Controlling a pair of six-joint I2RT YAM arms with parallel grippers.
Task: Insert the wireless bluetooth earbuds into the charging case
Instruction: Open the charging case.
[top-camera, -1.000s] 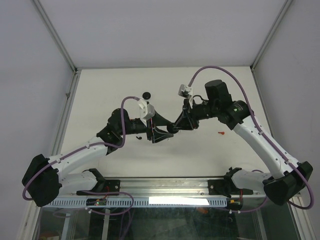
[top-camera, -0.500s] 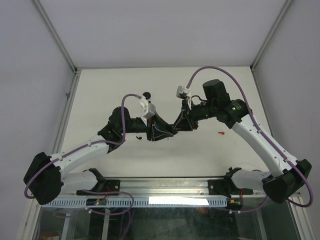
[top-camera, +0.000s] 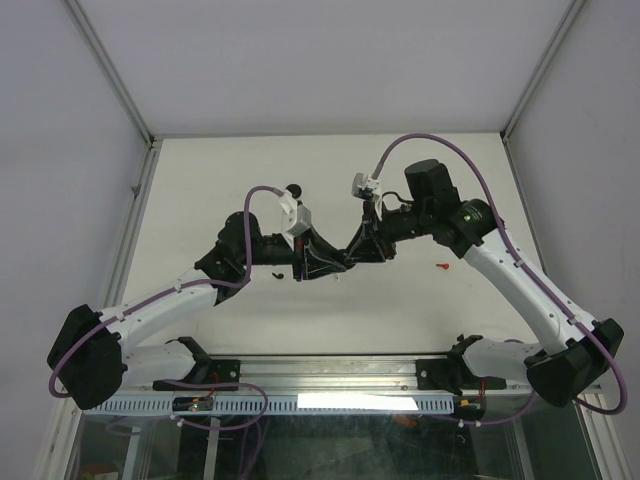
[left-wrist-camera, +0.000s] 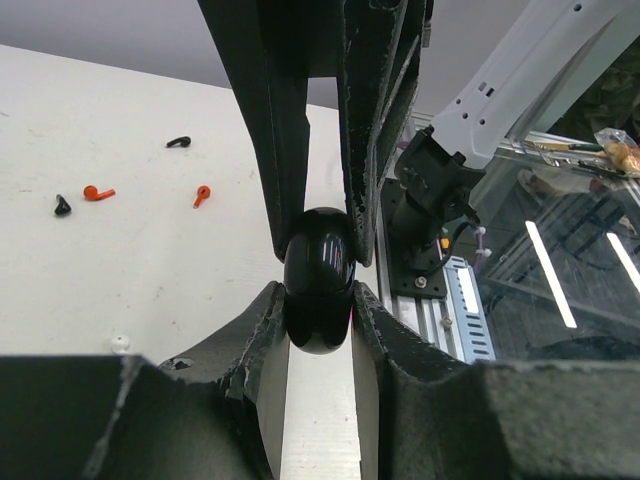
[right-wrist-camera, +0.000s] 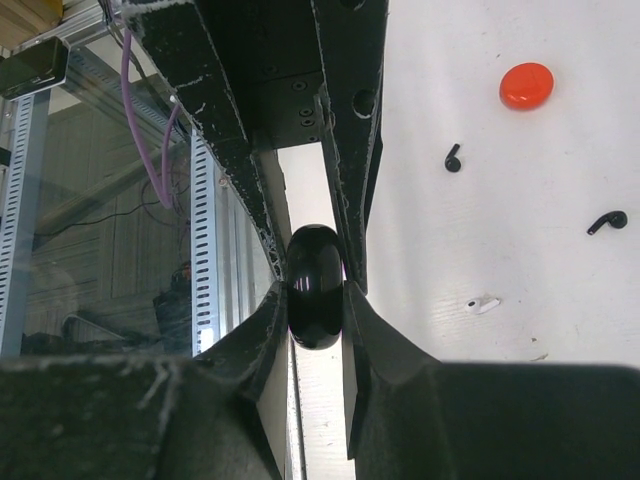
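The glossy black charging case (left-wrist-camera: 318, 262) is clamped from 2 sides at once, between the fingers of the left gripper (left-wrist-camera: 318, 305) and those of the right gripper (right-wrist-camera: 315, 298). Well apart from the case, orange earbuds (left-wrist-camera: 202, 195), black earbuds (left-wrist-camera: 178, 141) and 1 white earbud (right-wrist-camera: 483, 303) are seen lying on the table (top-camera: 400, 300). Farther out lies a red disc (right-wrist-camera: 526, 86).

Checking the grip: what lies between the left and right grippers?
A glossy black rounded charging case, pinched by left gripper and right gripper; both wrist views show it.
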